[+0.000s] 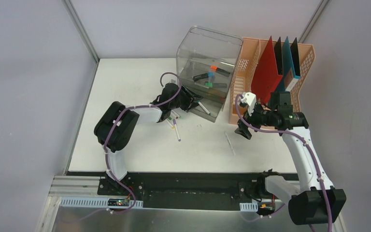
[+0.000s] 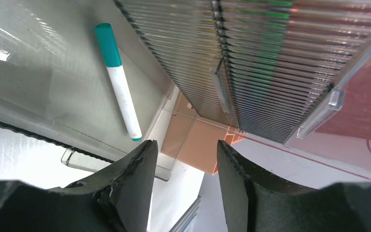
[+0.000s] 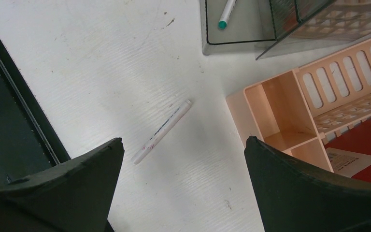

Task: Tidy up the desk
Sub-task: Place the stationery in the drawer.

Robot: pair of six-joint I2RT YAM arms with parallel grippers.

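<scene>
The desk (image 1: pixel 125 96) is a fixed, stiff white top spreading ahead of both arms. It is not for lifting, so the handling falls to the loose pens on it. The white pen (image 3: pixel 162 131) looks light, rigid and smooth, and is likely to roll or slip; a pinch across mid-barrel should suit it. It lies flat on the desk below the right gripper (image 3: pixel 183 141), within the span of its wide-open, empty fingers, near the rack (image 1: pixel 239 82). The left gripper (image 2: pixel 183 157) stands partly open and empty at the mouth of the bin (image 1: pixel 207 48). The teal pen (image 2: pixel 118 82) lies inside, just beyond its fingertips and untouched. More pens (image 1: pixel 177 131) lie beside that arm.
</scene>
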